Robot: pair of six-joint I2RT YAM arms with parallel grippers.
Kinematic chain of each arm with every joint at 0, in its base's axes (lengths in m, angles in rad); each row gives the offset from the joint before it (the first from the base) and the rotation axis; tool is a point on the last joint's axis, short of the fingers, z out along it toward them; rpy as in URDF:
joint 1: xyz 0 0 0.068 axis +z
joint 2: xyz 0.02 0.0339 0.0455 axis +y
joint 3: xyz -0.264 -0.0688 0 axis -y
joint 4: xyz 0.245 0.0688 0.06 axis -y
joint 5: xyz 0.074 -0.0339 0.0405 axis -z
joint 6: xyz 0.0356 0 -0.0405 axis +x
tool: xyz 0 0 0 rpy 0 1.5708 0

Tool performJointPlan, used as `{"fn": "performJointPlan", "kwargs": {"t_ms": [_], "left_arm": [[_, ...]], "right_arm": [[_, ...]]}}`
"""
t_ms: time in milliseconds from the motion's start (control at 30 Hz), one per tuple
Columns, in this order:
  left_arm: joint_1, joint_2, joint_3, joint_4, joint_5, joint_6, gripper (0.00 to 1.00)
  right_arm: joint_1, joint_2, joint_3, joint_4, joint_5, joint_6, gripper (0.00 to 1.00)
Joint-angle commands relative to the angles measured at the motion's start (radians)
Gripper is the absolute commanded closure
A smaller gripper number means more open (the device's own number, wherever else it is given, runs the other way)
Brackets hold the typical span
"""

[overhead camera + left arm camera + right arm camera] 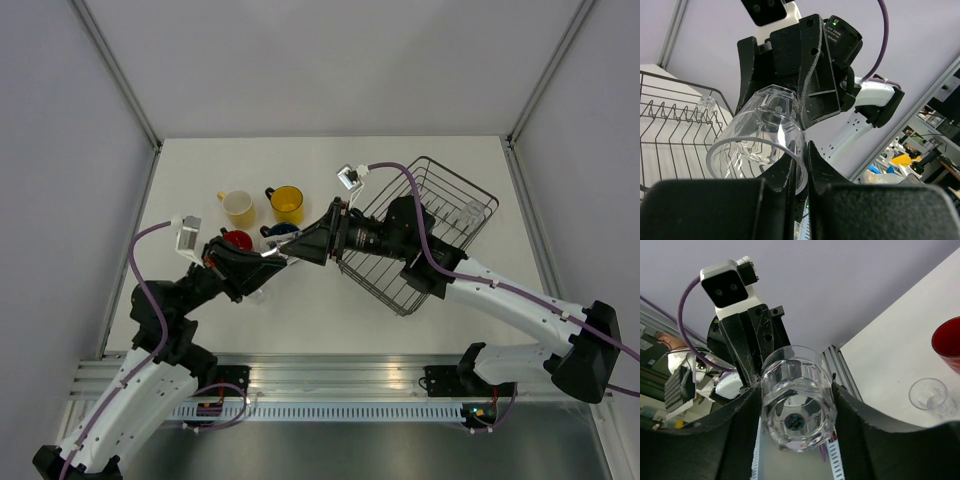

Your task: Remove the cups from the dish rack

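Passing a clear tumbler (797, 405) in mid-air at the centre of the top view, left of the dish rack (460, 182). Gripped round its base by the right gripper (797, 407); rim wall pinched in the nearly closed left gripper (799, 167). Best to confirm that pinch before easing the right open.

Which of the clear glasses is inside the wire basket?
The corner glass, in the dish rack's far corner. The held glass is pinched between left tool and right tool; the third glass stands on the table beside the red mug.
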Motion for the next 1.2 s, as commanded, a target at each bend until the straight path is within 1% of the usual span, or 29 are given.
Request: {"fn": "performJointPlan", "kwargs": {"t_ms": [0, 33, 67, 100, 133, 167, 200, 233, 267, 367, 400, 433, 500, 567, 600, 667, 800, 867, 1000, 1167], "left_arm": [[-0.003, -0.007, 0.014, 0.028, 0.011, 0.03, 0.98], [-0.003, -0.007, 0.018, 0.011, 0.008, 0.041, 0.98], [-0.003, -0.009, 0.029, -0.038, 0.003, 0.069, 0.98], [-0.003, -0.012, 0.035, -0.069, -0.002, 0.087, 0.98], [-0.003, -0.013, 0.044, -0.109, -0.012, 0.11, 0.98], [-0.003, -0.014, 0.069, -0.215, -0.044, 0.136, 0.98], [-0.003, -0.01, 0.081, -0.26, -0.061, 0.188, 0.98], [-0.003, -0.007, 0.107, -0.317, -0.102, 0.213, 0.98], [-0.003, 0.002, 0.123, -0.412, -0.123, 0.254, 0.98], [-0.003, 0.075, 0.201, -0.566, -0.187, 0.322, 0.98], [-0.003, 0.098, 0.222, -0.662, -0.205, 0.336, 0.98], [-0.003, 0.15, 0.259, -0.695, -0.225, 0.349, 0.98], [-0.009, 0.19, 0.29, -0.788, -0.262, 0.383, 0.98], [-0.026, 0.227, 0.321, -0.843, -0.33, 0.409, 0.98], [-0.034, 0.241, 0.333, -0.906, -0.353, 0.421, 0.98], [-0.048, 0.298, 0.368, -0.963, -0.412, 0.454, 0.98], [-0.113, 0.416, 0.425, -1.094, -0.504, 0.507, 0.98], [-0.153, 0.466, 0.43, -1.103, -0.512, 0.533, 0.98], [-0.198, 0.568, 0.453, -1.147, -0.586, 0.555, 0.98], [-0.25, 0.693, 0.471, -1.19, -0.637, 0.575, 0.98]], "right_arm": [[0.003, 0.001, 0.008, -0.019, 0.069, -0.056, 0.33], [0.003, -0.018, 0.002, -0.051, 0.098, -0.071, 0.12], [0.003, -0.031, 0.002, -0.077, 0.131, -0.111, 0.03], [0.003, -0.043, 0.005, -0.107, 0.177, -0.134, 0.02], [0.003, -0.07, 0.008, -0.178, 0.264, -0.154, 0.02], [0.003, -0.083, 0.013, -0.215, 0.324, -0.174, 0.02], [0.003, -0.094, 0.013, -0.251, 0.376, -0.212, 0.02], [0.003, -0.118, 0.019, -0.331, 0.493, -0.228, 0.02], [0.003, -0.129, 0.022, -0.365, 0.542, -0.243, 0.02], [0.003, -0.167, 0.02, -0.459, 0.68, -0.298, 0.02], [0.003, -0.176, 0.02, -0.477, 0.704, -0.321, 0.02], [0.003, -0.192, 0.02, -0.509, 0.72, -0.33, 0.02], [0.003, -0.215, 0.014, -0.548, 0.76, -0.344, 0.02], [0.003, -0.232, 0.007, -0.568, 0.778, -0.358, 0.02], [0.003, -0.25, -0.001, -0.589, 0.786, -0.364, 0.02], [0.004, -0.267, -0.007, -0.617, 0.807, -0.377, 0.02], [0.004, -0.304, -0.01, -0.698, 0.899, -0.39, 0.02], [0.003, -0.321, -0.021, -0.717, 0.91, -0.395, 0.02], [0.004, -0.336, -0.032, -0.74, 0.93, -0.4, 0.02], [0.003, -0.338, -0.039, -0.763, 0.941, -0.406, 0.02]]}}
